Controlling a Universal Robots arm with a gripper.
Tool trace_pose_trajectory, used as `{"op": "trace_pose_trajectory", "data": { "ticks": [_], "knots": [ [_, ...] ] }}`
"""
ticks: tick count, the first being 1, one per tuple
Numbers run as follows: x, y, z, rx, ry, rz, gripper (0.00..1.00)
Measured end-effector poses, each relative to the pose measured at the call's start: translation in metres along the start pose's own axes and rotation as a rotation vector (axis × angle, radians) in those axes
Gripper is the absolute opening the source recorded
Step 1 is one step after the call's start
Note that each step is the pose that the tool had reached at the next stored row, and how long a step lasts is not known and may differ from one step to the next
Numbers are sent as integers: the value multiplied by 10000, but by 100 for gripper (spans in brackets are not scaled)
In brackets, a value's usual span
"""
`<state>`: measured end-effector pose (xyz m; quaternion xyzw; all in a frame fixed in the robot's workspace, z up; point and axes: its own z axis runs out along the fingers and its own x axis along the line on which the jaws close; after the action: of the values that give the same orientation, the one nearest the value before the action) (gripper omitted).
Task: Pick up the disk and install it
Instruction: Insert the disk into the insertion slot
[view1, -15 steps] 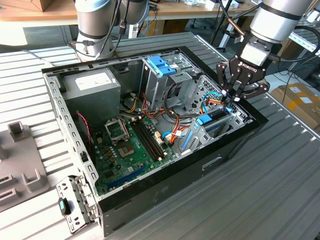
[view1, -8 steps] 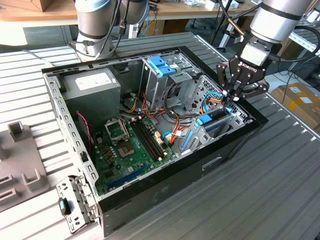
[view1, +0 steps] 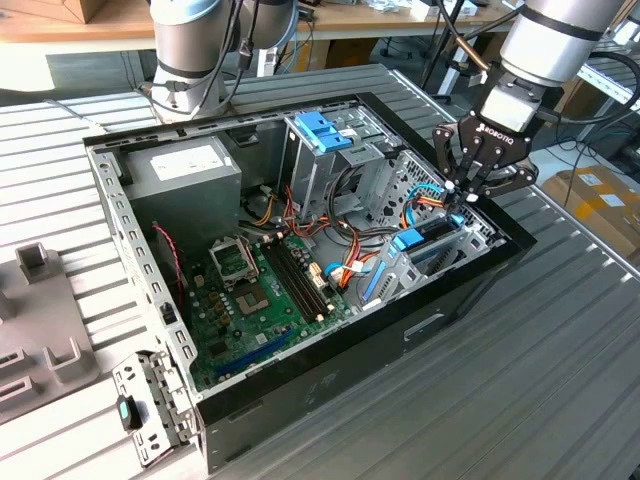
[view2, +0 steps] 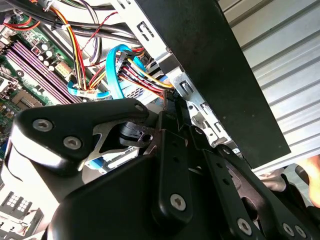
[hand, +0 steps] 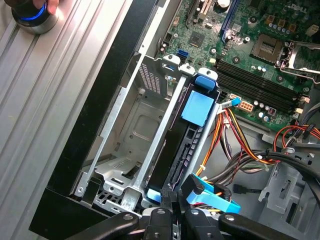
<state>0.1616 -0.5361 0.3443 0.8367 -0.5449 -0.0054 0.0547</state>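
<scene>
Ribbed grey metal forms the counter (view1: 560, 330) carrying the open black computer case (view1: 330, 370) (motherboard (view1: 260, 290) exposed). At the case's end on the exterior view's right, the drive bay (hand: 125, 135) holds the disk (hand: 187, 145), seated on edge in its slot. Its long axis runs along the bay rails, straight away from the jaws, which sit at its near end. The disk shows a dark edge with blue plastic rails and tab. The gripper (view1: 468, 192) hovers just above; the jaws are nearly clenched shut.

A robotics lab: slatted metal workbench (view1: 560, 330), opened computer case (view1: 300, 330), cardboard boxes (view1: 600, 200) behind.
</scene>
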Motion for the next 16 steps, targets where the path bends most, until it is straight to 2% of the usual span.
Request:
{"op": "trace_pose_trajectory", "data": {
  "ticks": [3, 10, 14, 16],
  "knots": [
    [-7, 16, 0, 0, 1, 1, 16],
    [-60, 137, 4, 24, -33, 0, 16],
    [-59, 141, -29, 24, -33, -2, 16],
    [-58, 146, -70, 24, -33, -1, 16]
  ]
}}
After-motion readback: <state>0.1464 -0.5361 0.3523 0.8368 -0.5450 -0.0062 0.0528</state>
